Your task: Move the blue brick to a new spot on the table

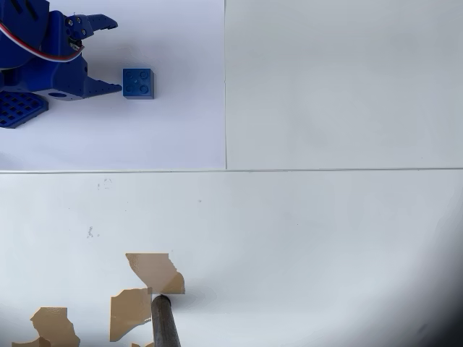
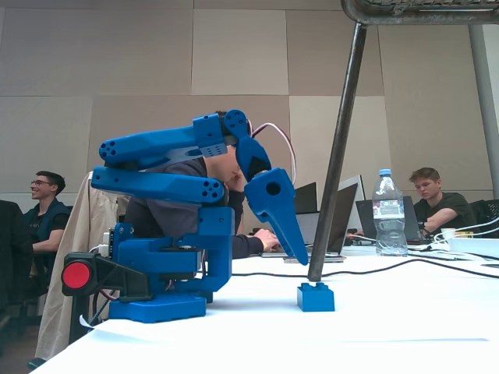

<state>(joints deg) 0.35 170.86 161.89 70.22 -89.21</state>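
Note:
The blue brick [image 1: 137, 82] is small and square with studs on top. It sits on the white table [image 1: 325, 238] near the top left of the overhead view. My blue gripper [image 1: 116, 56] stands open just left of it, and nothing is between its fingers. One fingertip [image 1: 116, 88] points at the brick's left side; the other finger [image 1: 108, 23] is well above it in the picture. From the side, the brick [image 2: 316, 297] rests on the table [image 2: 390, 327]. The gripper [image 2: 300, 255] hangs a little above it and to its left, apart from it.
A dark metal pole [image 1: 165, 322] [image 2: 335, 156] stands on the table among torn brown patches [image 1: 155, 271]. The arm's blue perforated base [image 1: 18, 108] is at the left edge. Behind the table are a water bottle [image 2: 387, 214], black cables [image 2: 405, 269], laptops and seated people.

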